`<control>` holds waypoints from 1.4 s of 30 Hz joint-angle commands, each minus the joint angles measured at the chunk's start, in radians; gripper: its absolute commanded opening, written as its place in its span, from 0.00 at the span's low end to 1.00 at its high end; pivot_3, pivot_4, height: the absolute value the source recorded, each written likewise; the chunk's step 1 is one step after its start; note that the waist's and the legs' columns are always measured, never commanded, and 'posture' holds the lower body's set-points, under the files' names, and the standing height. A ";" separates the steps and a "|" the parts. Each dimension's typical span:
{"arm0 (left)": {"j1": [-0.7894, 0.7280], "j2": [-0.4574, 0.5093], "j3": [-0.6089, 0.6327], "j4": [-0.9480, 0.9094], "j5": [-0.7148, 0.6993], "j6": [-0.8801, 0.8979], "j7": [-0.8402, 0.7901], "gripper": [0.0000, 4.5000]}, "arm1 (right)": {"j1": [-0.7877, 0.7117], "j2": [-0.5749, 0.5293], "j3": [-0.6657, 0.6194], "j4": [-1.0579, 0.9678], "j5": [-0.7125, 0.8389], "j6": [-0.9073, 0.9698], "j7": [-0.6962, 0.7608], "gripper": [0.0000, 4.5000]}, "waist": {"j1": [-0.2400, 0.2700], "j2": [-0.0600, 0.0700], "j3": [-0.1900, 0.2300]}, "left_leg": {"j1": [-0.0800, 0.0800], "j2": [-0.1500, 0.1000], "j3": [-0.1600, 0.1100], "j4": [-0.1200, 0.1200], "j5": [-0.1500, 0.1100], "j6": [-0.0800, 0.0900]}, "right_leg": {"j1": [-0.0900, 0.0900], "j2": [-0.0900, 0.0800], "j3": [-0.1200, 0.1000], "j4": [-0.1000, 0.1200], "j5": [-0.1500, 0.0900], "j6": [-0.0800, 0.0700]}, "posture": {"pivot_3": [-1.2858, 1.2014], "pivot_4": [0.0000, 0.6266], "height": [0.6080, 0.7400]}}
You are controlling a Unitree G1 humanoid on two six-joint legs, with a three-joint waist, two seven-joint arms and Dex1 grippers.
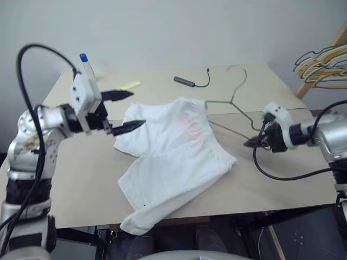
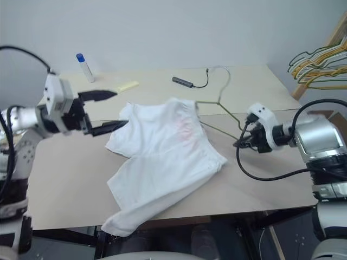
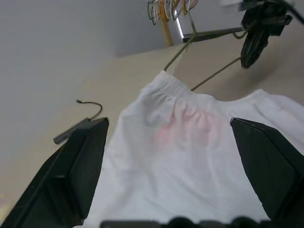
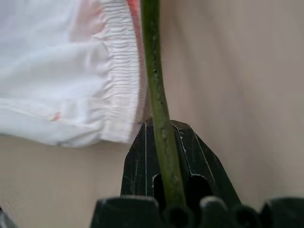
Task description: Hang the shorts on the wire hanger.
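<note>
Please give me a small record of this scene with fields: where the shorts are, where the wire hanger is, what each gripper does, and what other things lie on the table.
shorts: white shorts spread on the table, one leg over the near edge
wire hanger: wire hanger partly under the shorts, hook toward the wall
left gripper: left gripper open, above the shorts' left edge, holding nothing
right gripper: right gripper shut on the wire hanger
other things: dark cable adapter, yellow note, blue-capped tube
</note>
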 commanded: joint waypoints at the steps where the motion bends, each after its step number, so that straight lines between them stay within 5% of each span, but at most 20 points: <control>1: -0.133 -0.018 -0.058 0.118 0.065 -0.108 -0.060 0.99 | -0.050 0.000 -0.020 -0.202 0.015 0.009 -0.031 0.00 | -0.013 0.000 0.000 | -0.001 0.000 0.000 0.000 0.000 0.000 | 0.000 0.000 0.000 0.000 0.000 0.000 | 0.45 0.00 1.00; 11: -0.418 -0.059 -0.339 0.573 0.314 -0.482 -0.442 0.99 | -0.130 0.014 0.075 -0.327 0.023 0.036 -0.017 0.00 | -0.068 0.000 0.000 | -0.002 -0.001 -0.001 0.000 0.000 0.000 | -0.001 -0.001 -0.001 -0.001 0.000 0.000 | 0.43 0.00 1.00; 15: -0.486 -0.093 -0.372 0.720 0.367 -0.576 -0.488 0.79 | -0.151 0.015 0.082 -0.320 0.031 0.043 -0.012 0.00 | -0.098 0.000 0.000 | -0.002 0.000 -0.001 0.000 0.000 0.000 | -0.001 -0.001 -0.001 -0.001 0.000 0.000 | 0.43 0.00 1.00; 25: -0.489 -0.124 -0.341 0.788 0.365 -0.604 -0.512 0.05 | -0.157 0.016 0.059 -0.333 0.081 0.087 -0.018 0.00 | -0.136 0.000 0.000 | -0.003 0.002 -0.003 0.000 -0.001 0.001 | -0.002 -0.001 -0.001 0.000 0.000 0.001 | 0.42 0.00 1.00; 31: -0.452 -0.123 -0.306 0.749 0.346 -0.555 -0.492 0.01 | -0.104 0.040 0.004 -0.340 0.093 0.008 -0.056 0.00 | -0.135 0.000 0.000 | -0.003 0.002 -0.003 0.000 -0.001 0.001 | -0.002 -0.001 -0.001 0.001 -0.001 0.001 | 0.42 0.00 1.00; 32: -0.445 -0.119 -0.300 0.741 0.342 -0.542 -0.496 0.00 | -0.097 0.037 -0.003 -0.339 0.089 0.005 -0.065 0.16 | -0.135 0.000 0.000 | -0.003 0.002 -0.003 0.000 -0.001 0.001 | -0.002 -0.002 -0.001 0.001 -0.001 0.001 | 0.42 0.00 1.00; 37: -0.402 -0.101 -0.263 0.682 0.324 -0.475 -0.477 0.00 | -0.024 -0.010 -0.099 -0.279 0.078 -0.009 -0.105 0.49 | -0.128 0.000 0.000 | -0.003 0.001 -0.003 0.000 -0.001 0.001 | -0.002 -0.002 -0.001 0.001 -0.001 0.001 | 0.43 0.00 1.00; 42: -0.334 -0.068 -0.218 0.594 0.297 -0.384 -0.439 0.00 | 0.158 -0.031 -0.326 -0.196 0.092 -0.001 -0.189 0.92 | -0.118 0.000 0.000 | -0.003 0.001 -0.003 0.000 -0.001 0.001 | -0.002 -0.003 -0.001 0.001 -0.001 0.001 | 0.44 0.00 1.00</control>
